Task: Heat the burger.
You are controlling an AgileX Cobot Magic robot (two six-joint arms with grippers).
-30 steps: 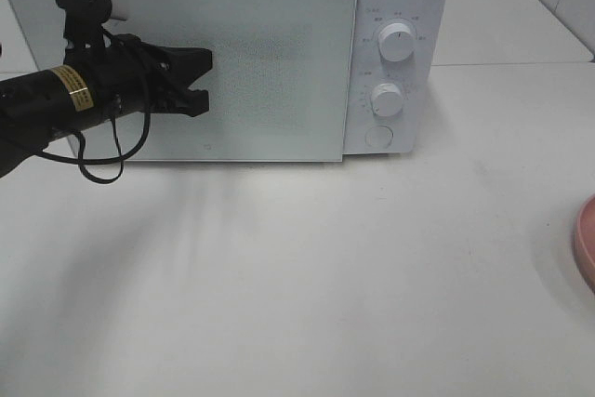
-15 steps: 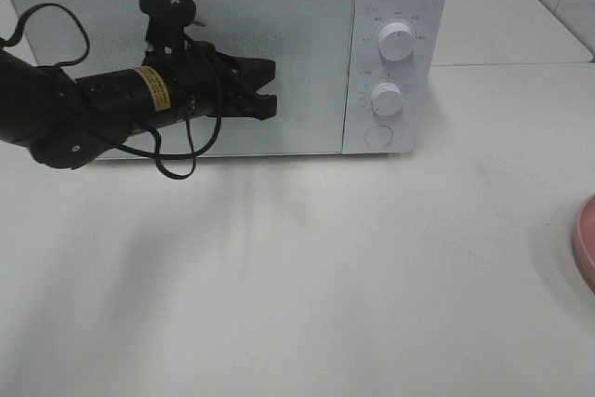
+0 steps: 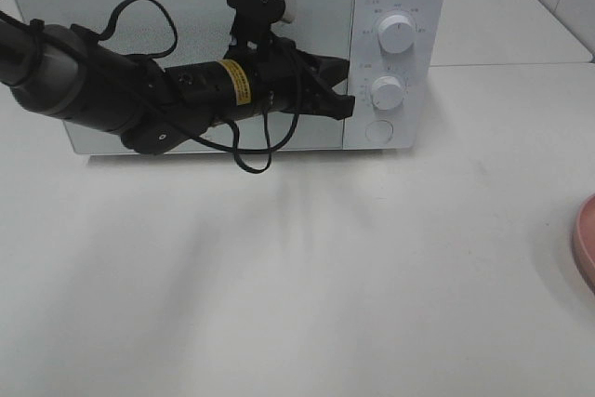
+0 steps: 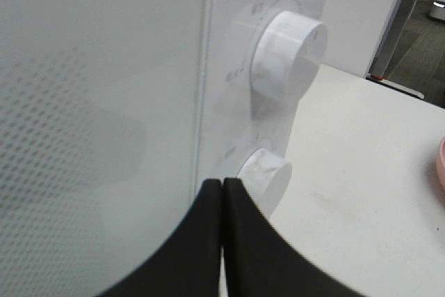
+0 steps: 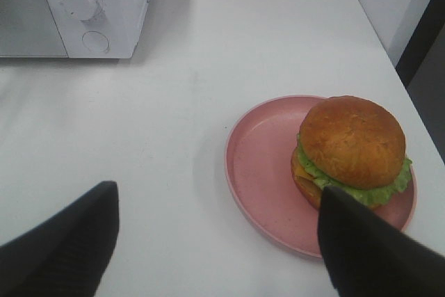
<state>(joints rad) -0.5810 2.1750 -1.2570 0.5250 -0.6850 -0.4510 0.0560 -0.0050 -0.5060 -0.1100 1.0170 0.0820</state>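
The burger (image 5: 351, 147), with a golden-brown bun, cheese and lettuce, sits on a pink plate (image 5: 261, 165) on the white table, off to the right of the microwave (image 3: 307, 6). My right gripper (image 5: 217, 196) hovers open just short of the plate, with nothing between its fingers. The microwave door (image 3: 186, 6) is closed. My left gripper (image 3: 346, 104) is shut and empty. It reaches across the door, and its tip is just beside the lower knob (image 3: 386, 93). In the left wrist view the closed fingertips (image 4: 236, 196) point at that lower knob (image 4: 265, 175), below the upper knob (image 4: 288, 53).
Only the plate's rim (image 3: 586, 244) shows at the right edge of the high view. A round button (image 3: 377, 133) sits under the knobs. The table (image 3: 297, 276) spreads out in front of the microwave.
My left arm has swept rightward across the microwave door to the control panel. The door stood slightly ajar a second ago and now sits flush. The right gripper's state is unchanged.
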